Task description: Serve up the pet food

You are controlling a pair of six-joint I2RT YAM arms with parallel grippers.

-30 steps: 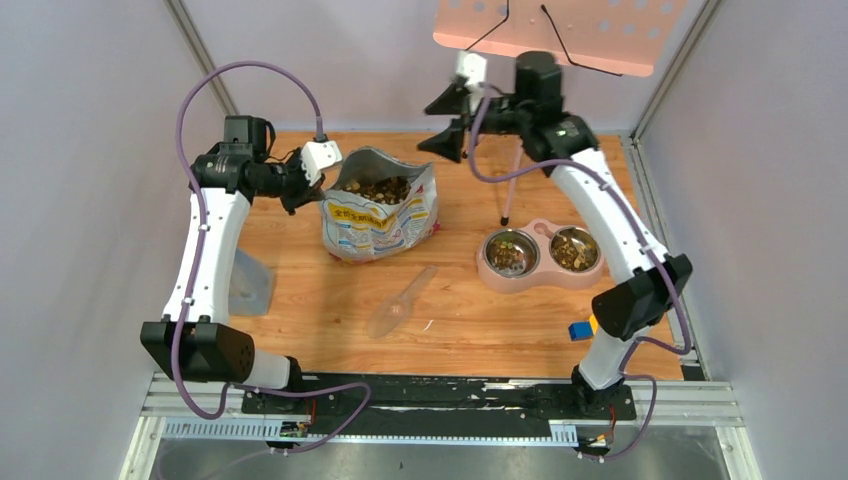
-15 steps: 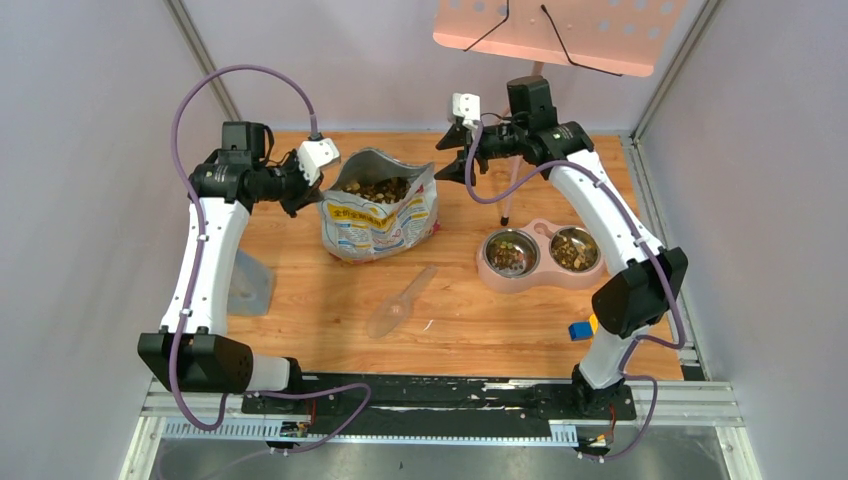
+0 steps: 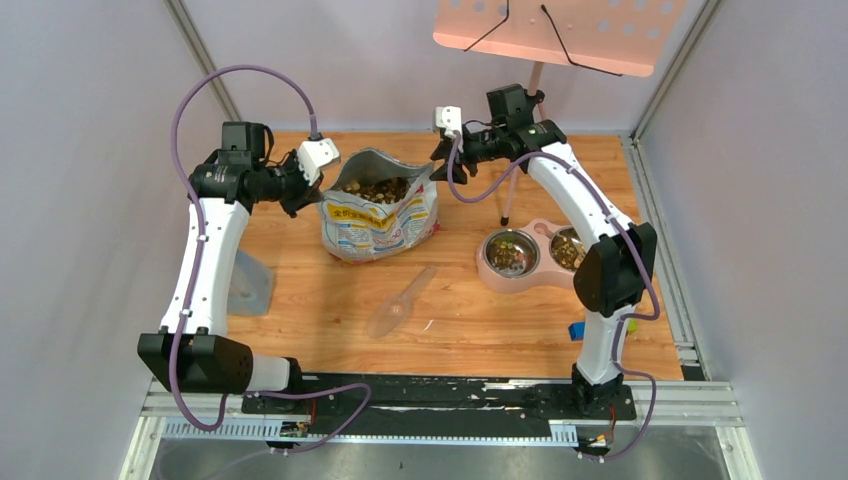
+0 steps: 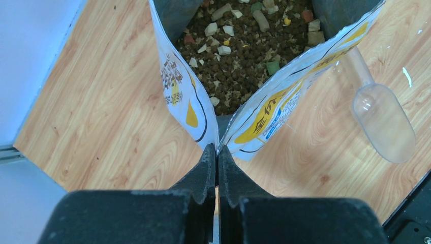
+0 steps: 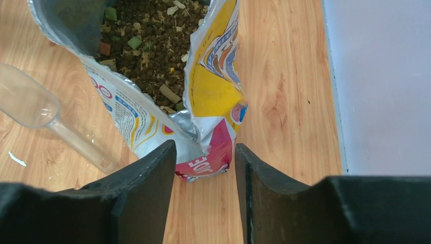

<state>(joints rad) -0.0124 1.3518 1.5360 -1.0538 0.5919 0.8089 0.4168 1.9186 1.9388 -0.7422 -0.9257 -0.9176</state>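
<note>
The pet food (image 3: 377, 189) is brown kibble inside the open printed bag (image 3: 378, 225) at the table's back middle; it also shows in the left wrist view (image 4: 239, 56) and the right wrist view (image 5: 147, 46). More kibble lies in the two steel bowls of the pink feeder (image 3: 533, 275). My left gripper (image 3: 305, 192) is shut on the bag's left top edge (image 4: 217, 145). My right gripper (image 3: 438, 165) is open, its jaws either side of the bag's right top corner (image 5: 206, 152), not touching it. A clear plastic scoop (image 3: 400, 302) lies empty in front of the bag.
A pink perforated stand top (image 3: 560, 30) on a thin pole (image 3: 512, 190) rises behind the feeder. A clear plastic container stands by the left arm. Small blue and yellow pieces (image 3: 578, 329) lie at the right arm's base. Walls close in both sides.
My right gripper has come down to the bag's right top corner. My left gripper has stayed shut on the bag's left edge.
</note>
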